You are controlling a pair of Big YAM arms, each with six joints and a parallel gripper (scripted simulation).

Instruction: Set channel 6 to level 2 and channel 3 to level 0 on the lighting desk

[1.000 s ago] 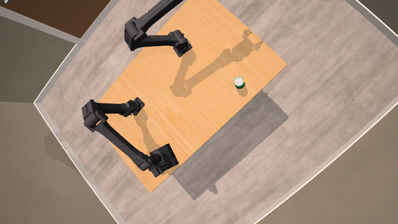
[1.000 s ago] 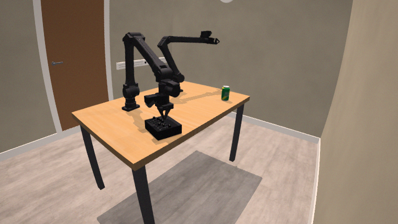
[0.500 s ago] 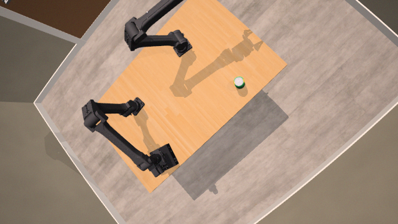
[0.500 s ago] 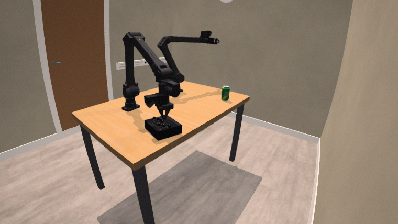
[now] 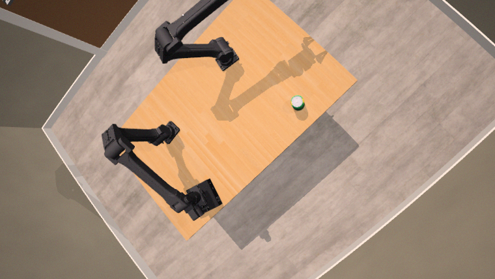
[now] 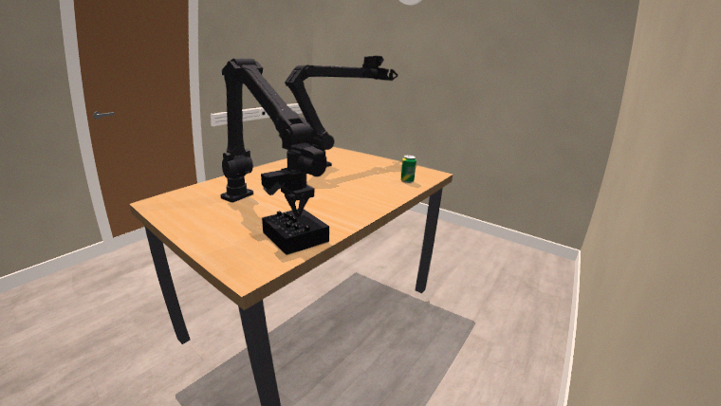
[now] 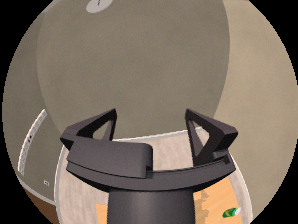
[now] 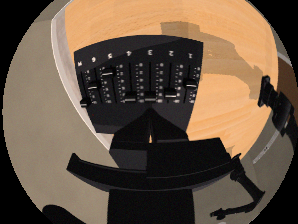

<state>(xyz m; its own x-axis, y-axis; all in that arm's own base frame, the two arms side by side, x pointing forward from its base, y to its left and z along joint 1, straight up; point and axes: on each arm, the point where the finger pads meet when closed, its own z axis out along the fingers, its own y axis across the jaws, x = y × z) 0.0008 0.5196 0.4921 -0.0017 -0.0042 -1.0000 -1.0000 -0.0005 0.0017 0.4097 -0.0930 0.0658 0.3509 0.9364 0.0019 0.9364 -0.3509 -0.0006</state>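
Showing the lighting desk (image 5: 215, 192) (image 6: 315, 240) (image 8: 115, 125) near a table corner, the top view reveals no levels; in the exterior view, the right gripper (image 5: 197, 210) (image 6: 298, 215) (image 8: 150, 112) points down there, fingers together. The left wrist view has the left gripper (image 6: 394, 75) (image 7: 151, 113) wide. In the right wrist view, channel 3's fader (image 8: 150, 95) sits at its slot's gripper end, channel 6's fader (image 8: 94, 86) likewise; whether either is done, I cannot tell.

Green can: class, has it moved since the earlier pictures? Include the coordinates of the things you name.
No; the green can (image 5: 297, 102) (image 6: 408, 169) (image 7: 230, 213) stands at the same spot near the table's (image 5: 263, 138) (image 6: 353, 206) edge.
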